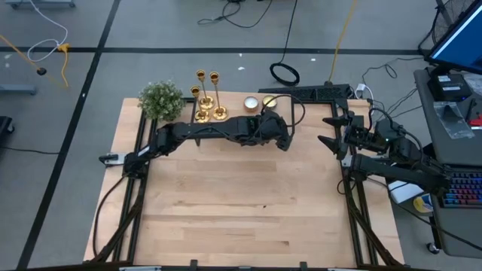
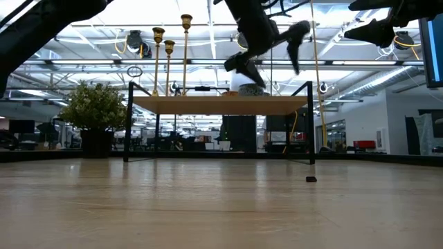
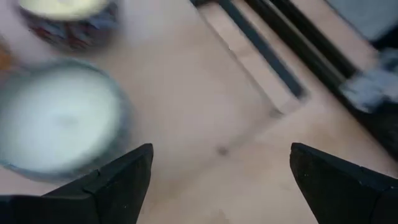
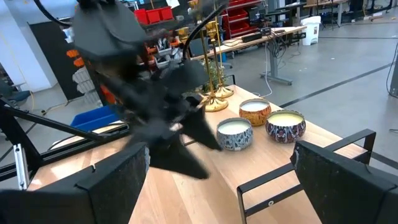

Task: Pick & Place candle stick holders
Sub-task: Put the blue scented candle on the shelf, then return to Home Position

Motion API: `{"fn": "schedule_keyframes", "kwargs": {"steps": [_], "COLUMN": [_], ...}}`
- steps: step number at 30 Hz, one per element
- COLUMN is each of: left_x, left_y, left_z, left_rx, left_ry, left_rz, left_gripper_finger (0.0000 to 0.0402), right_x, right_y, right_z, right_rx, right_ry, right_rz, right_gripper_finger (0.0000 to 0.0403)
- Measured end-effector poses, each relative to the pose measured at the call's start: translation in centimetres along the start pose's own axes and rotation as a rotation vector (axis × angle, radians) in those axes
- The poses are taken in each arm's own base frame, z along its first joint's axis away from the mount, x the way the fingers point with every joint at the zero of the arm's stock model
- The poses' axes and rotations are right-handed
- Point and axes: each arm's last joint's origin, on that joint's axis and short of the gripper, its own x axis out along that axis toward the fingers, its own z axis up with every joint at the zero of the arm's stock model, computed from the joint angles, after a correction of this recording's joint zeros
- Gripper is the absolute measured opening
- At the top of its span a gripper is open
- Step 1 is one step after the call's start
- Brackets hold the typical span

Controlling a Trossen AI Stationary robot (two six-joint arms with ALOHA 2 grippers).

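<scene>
Three gold candle stick holders (image 1: 208, 98) stand upright on their round bases near the table's far edge, right of a green plant (image 1: 161, 99); the low view shows their stems (image 2: 169, 66), and the right wrist view shows them (image 4: 214, 81) behind the candles. My left gripper (image 1: 285, 135) hangs open above the table, right of the holders and just on the near side of the candles, tilted downward (image 3: 221, 180) (image 2: 266, 52). Nothing is between its fingers. My right gripper (image 1: 331, 132) waits open at the table's right edge, held level (image 4: 224, 186).
Three short round candles in tins (image 4: 235, 134) (image 4: 255, 112) (image 4: 286, 124) sit on the table's far side, right of the holders; the white one (image 3: 59, 118) lies close before my left gripper. A black frame (image 1: 309, 92) runs along the far right edge. Bare wood (image 1: 241, 203) fills the near half.
</scene>
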Motion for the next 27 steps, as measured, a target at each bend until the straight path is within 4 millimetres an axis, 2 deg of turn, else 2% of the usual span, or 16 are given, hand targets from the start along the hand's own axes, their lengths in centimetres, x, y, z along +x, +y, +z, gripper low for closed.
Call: {"fn": "schedule_keyframes", "kwargs": {"steps": [3,6,10,17,21,27], "left_x": [-1.8,-5.2,-10.4,-19.7,-23.9,-26.5], "left_y": [-1.4,-2.7,-2.6,-0.7,0.6,1.1], "left_z": [-0.3,-0.7,-0.5,-0.5,-1.2,-3.2], "left_rx": [-0.014,0.023,0.118,0.166,0.178,0.194], "left_ry": [0.05,0.097,0.112,-0.059,-0.151,-0.173], "left_rz": [-0.139,-0.266,-0.325,-0.174,-0.087,-0.023], "left_gripper_finger": [0.0371,0.0374,0.0376,0.0368,0.0371,0.038], "right_x": [0.0,0.0,0.0,0.0,-0.4,-1.8], "right_y": [0.0,0.0,0.0,0.0,0.0,0.1], "right_z": [0.0,0.0,0.0,0.0,0.1,0.4], "right_rx": [0.0,0.0,0.0,0.0,-0.01,-0.037], "right_ry": [0.0,0.0,0.0,-0.002,-0.021,-0.103], "right_rz": [0.0,0.0,0.0,0.0,0.004,0.022], "right_gripper_finger": [0.038,0.038,0.038,0.038,0.038,0.038]}}
